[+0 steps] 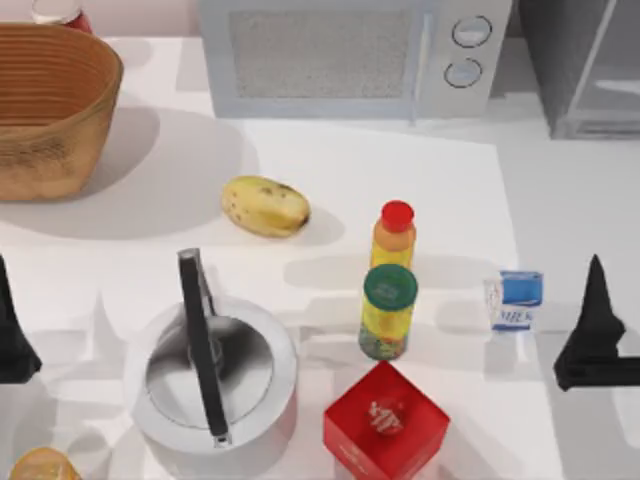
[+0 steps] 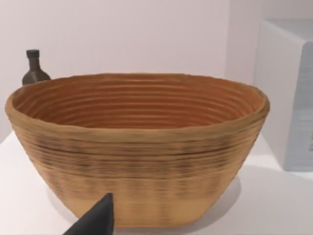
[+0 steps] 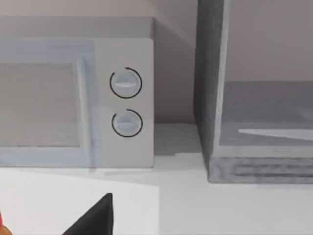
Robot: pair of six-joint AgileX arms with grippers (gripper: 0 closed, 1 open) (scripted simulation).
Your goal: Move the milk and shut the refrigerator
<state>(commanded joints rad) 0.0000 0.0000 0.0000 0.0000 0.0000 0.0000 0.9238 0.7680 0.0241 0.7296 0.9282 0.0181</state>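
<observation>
Reading "MILK" in blue, the milk (image 1: 515, 299) stands upright.

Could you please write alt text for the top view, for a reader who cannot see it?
A small milk carton stands on the white table near the right tool, with the refrigerator at the back right corner. A microwave sits at the back, a wicker basket at the left.
</observation>
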